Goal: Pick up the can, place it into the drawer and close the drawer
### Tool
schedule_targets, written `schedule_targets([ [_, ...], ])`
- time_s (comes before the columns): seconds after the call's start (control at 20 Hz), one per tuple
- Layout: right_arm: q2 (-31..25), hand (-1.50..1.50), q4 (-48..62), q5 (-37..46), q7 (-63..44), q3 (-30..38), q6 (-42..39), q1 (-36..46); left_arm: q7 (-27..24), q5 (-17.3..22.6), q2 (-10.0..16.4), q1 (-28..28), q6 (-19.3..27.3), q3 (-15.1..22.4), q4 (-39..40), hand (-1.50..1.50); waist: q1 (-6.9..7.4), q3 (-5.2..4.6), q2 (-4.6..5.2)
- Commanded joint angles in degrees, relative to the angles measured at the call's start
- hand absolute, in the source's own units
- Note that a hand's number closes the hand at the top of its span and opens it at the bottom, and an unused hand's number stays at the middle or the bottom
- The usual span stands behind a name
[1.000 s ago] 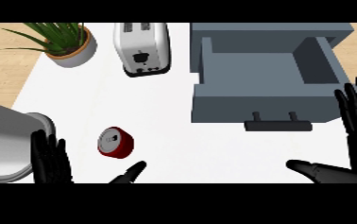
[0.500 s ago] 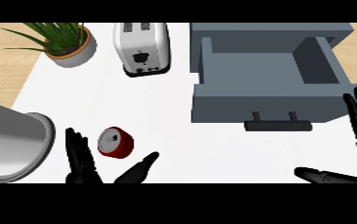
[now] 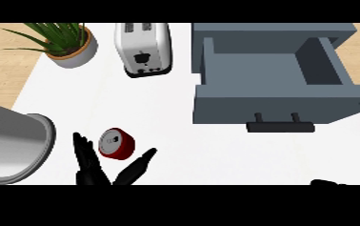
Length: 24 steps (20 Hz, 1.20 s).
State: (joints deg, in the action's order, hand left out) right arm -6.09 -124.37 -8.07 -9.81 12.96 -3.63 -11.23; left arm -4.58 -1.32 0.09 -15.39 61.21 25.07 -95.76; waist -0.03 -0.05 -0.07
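A red can (image 3: 116, 143) with a silver top stands upright on the white counter, at the lower left. My left hand (image 3: 98, 171) is just below it, open, with the fingers to the can's left and the thumb to its right, spread around it without curling onto it. The grey drawer (image 3: 271, 106) stands pulled open at the right, its inside bare, with a dark handle (image 3: 279, 124) on its front. Only a dark tip of my right hand (image 3: 327, 182) shows at the lower right edge.
A white toaster (image 3: 145, 48) stands at the back, left of the drawer. A potted plant (image 3: 65, 41) sits at the back left. A round grey metal object fills the left edge beside the can.
My left hand has moved right and up, from beside the grey metal object to under the can. My right hand has sunk out of the lower right corner.
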Motion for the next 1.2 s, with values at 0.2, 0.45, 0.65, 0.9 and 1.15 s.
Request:
schedule_targets([
  [0.2, -1.21, -1.50, -0.25, -0.88, -4.28, 1.89, 0.42, 3.82, -20.34, 20.46, -0.08, 2.14, -1.46, -3.28, 13.28, -1.50, 0.15, -0.02, 0.03],
  [0.45, 0.80, -1.50, -0.24, 0.60, -0.86, 1.09, -1.31, 0.23, -29.94, 28.22, -0.08, 0.60, -10.46, -7.91, 19.55, -1.50, 0.09, 0.00, 0.03],
  [0.65, 0.40, -1.50, -7.76, -0.99, -5.38, 2.21, -2.00, -3.32, -34.86, 36.11, -0.08, 6.51, -7.50, -7.70, 26.07, -1.50, -0.30, -0.02, 0.00],
  [0.9, -1.52, -1.50, -7.50, 0.25, -11.81, 3.10, 1.24, 4.76, -34.76, 35.61, -0.08, 9.73, -14.40, -14.25, 32.31, -1.50, -0.04, 0.00, 0.07],
  [1.15, 1.58, -1.50, -6.97, 1.12, -7.73, 2.06, -0.91, 1.22, -39.19, 37.54, -0.08, 12.30, -18.10, -15.63, 38.88, -1.50, -0.15, 0.03, 0.04],
])
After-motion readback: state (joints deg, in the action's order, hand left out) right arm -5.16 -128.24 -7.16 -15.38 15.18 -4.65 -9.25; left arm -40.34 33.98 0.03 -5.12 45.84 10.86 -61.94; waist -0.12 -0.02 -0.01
